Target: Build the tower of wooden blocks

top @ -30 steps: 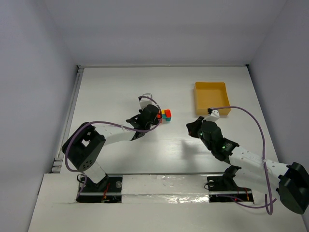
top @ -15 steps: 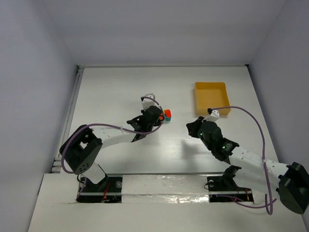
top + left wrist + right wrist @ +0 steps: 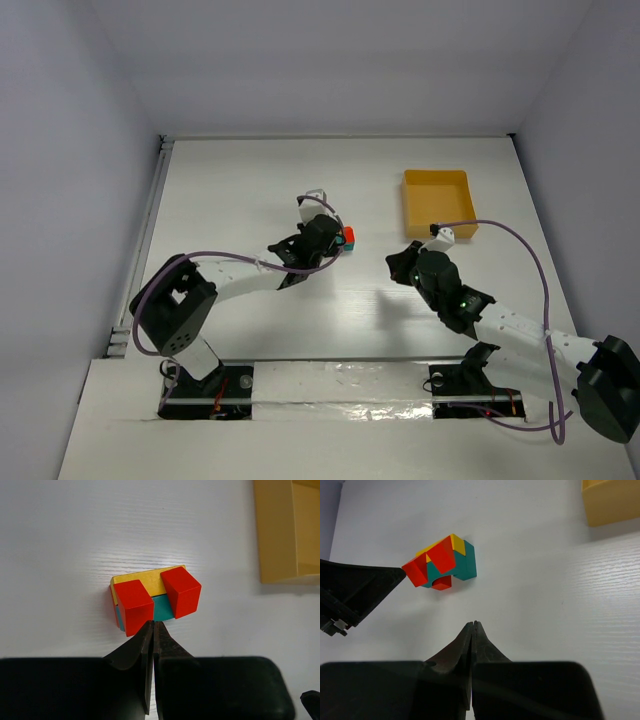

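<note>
The wood block tower (image 3: 347,238) stands mid-table as a small cluster: two red blocks (image 3: 133,607) on top, a teal block (image 3: 162,608) between them, a yellow bar (image 3: 145,581) behind. In the right wrist view it (image 3: 443,561) shows red, teal and yellow faces. My left gripper (image 3: 153,624) is shut and empty, its tips touching or just short of the cluster's near side at the left red block. My right gripper (image 3: 473,624) is shut and empty, well short of the cluster, to its right in the top view (image 3: 400,262).
A yellow-orange square tray (image 3: 438,201) with a raised rim sits at the back right, also in the left wrist view (image 3: 285,530) and the right wrist view (image 3: 610,500). Grey walls enclose the white table on three sides.
My left gripper has moved slightly right and up. The right arm has not moved.
</note>
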Robot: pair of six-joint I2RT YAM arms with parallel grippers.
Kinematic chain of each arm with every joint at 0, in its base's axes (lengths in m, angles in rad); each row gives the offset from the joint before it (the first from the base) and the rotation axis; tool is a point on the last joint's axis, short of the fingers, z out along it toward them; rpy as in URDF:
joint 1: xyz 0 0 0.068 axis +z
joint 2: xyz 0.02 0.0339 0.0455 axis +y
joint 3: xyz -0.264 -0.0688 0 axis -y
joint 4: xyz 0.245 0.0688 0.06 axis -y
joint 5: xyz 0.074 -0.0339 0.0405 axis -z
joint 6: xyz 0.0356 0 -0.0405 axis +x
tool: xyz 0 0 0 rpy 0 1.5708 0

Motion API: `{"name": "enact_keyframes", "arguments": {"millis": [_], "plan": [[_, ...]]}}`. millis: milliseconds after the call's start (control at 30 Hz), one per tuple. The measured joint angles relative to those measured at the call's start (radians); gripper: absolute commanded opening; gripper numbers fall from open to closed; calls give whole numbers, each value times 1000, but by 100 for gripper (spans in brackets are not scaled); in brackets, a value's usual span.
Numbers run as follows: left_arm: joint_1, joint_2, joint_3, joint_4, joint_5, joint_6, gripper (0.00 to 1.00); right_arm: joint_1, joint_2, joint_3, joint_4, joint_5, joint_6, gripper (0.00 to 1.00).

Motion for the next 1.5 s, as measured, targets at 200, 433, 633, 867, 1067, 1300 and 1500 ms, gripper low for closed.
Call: {"name": "enact_keyframes", "arguments": {"millis": [200,433,633,867,1067,1300,1500], "plan": [[0,16,1,-1,0,0,0,0,0,0,0,0,0,0],[0,18,4,0,0,3,0,0,0,0,0,0,0,0],[0,19,5,0,0,6,0,0,0,0,0,0,0,0],[0,32,9,-2,0,11,0,0,0,0,0,0,0,0],[0,41,12,-2,0,12,0,0,0,0,0,0,0,0],[0,47,18,-4,0,15,0,0,0,0,0,0,0,0],[0,48,18,-5,0,19,0,0,0,0,0,0,0,0]]}}
